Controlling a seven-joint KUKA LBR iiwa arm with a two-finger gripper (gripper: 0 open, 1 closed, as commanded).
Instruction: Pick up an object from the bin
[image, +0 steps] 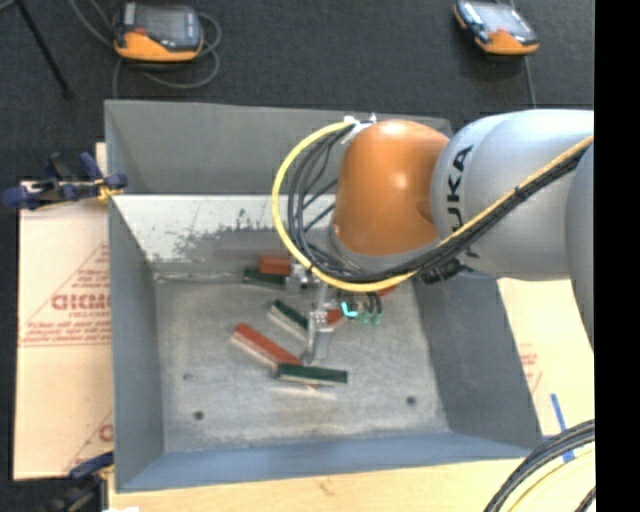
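Note:
My gripper (318, 343) hangs below the orange cover in the middle of the bin, its slim fingers pointing down toward the floor. Just under the fingertips lies a dark green flat bar (312, 375). Left of it a red-brown flat bar (262, 345) lies slanted. Another dark green bar (288, 315) sits just up-left of the fingers. A red-brown block (272, 267) rests near the back wall. I see nothing between the fingers.
The arm and its orange cover with looped cables hide the bin's back right part. A small green piece (372, 318) peeks out right of the gripper. Bare floor lies along the front and left of the bin.

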